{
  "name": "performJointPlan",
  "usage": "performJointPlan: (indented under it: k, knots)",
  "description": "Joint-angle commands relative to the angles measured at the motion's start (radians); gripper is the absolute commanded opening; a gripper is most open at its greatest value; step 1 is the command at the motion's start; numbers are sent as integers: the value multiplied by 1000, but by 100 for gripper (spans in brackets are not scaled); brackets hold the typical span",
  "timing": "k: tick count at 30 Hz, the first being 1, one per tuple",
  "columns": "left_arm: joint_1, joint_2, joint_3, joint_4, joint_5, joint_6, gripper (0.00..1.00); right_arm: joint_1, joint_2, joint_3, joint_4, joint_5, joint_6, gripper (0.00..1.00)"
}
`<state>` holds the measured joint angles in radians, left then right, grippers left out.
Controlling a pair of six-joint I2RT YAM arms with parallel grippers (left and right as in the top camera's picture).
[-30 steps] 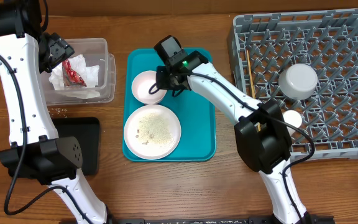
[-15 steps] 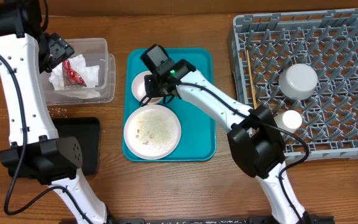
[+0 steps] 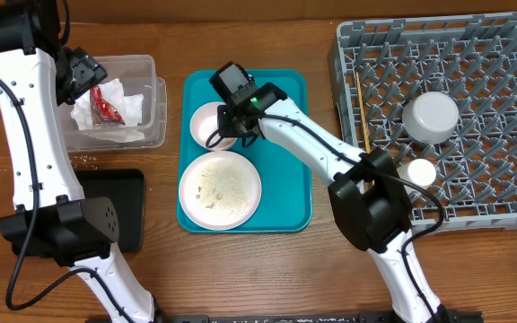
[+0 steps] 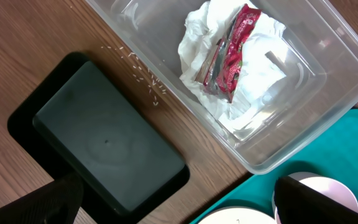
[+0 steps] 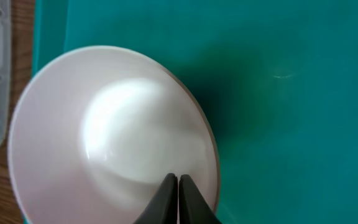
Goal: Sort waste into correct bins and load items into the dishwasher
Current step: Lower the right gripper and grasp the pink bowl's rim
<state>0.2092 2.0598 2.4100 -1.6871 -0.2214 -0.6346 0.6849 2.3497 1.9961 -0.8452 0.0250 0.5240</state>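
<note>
My right gripper [image 5: 178, 186]: fingers pressed together, nothing seen between them. The tips are over the inner wall of the dish [image 5: 104, 124], close to its 5 o'clock rim in the wrist view. Can't tell if they touch it. The dish sits upright on the teal tray [image 3: 290, 179], at 12 o'clock of the plate [image 3: 220, 190] and just beside it. The plate is on the same tray, with crumbs scattered on it.

My left gripper [image 3: 81, 74]: fingers spread wide, holding nothing. It hangs over the 9 o'clock end of the tub [image 3: 142, 99].

The tub is at 10 o'clock of the table and holds crumpled napkins [image 4: 253, 81], with the red wrapper [image 4: 232, 50] on top. The black tray [image 4: 104, 143] is at 8 o'clock. Loose rice [image 4: 145, 81] lies on the wood between tub and black tray.

The rack [image 3: 474, 193] is at 3 o'clock. The chopsticks [image 3: 361, 108] lie along its 9 o'clock side. The bowl [image 3: 431, 117] is upside down near its middle. The cup [image 3: 417, 172] is at 7 o'clock of the bowl, partly behind my right arm.
</note>
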Motion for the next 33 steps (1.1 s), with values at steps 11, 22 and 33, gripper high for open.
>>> performJointPlan:
  k: [11,22,33]
  knots:
    - [-7,-10,-2,-2,-14,-16,100,-23,27,62,-108,119,31,4]
    - [-7,-9,-2,-2,-14,-16,100,-74,18,141,-283,251,83,4]
    - [-7,-9,-2,-2,-14,-16,100,-130,-6,146,-359,252,130,4]
